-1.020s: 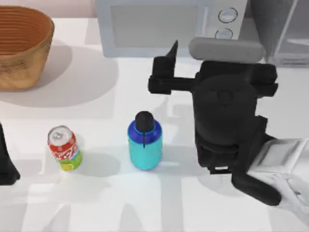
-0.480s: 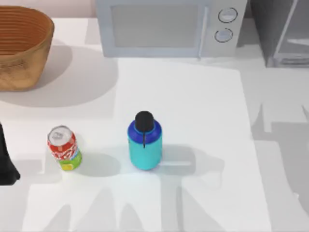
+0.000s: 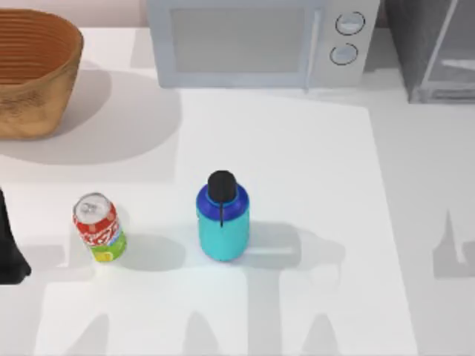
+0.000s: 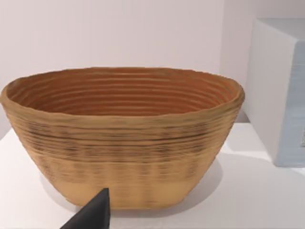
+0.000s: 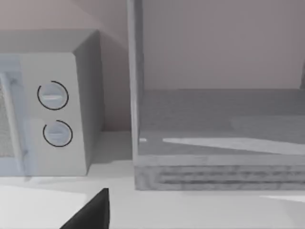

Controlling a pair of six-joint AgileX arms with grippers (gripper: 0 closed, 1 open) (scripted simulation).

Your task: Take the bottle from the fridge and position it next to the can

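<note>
The left gripper (image 3: 11,256) sat parked at the worktop's left edge, jaws' state not discernible; the can (image 3: 98,228) stood near the upright bottle (image 3: 223,219), unheld, and the fridge (image 3: 438,48) stood vacant, so placement appeared complete, nothing further needed

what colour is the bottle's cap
Black, on the cyan bottle; clearest in the top view.

Open table (image 3: 312,163) lay between the bottle (image 3: 223,222) and the microwave (image 3: 260,41), wide enough for a gripper. The can (image 3: 98,227) stood near the bottle's left, a gap between them. The basket (image 3: 33,70) blocked the far-left corner, the fridge (image 3: 438,48) the far-right.
</note>
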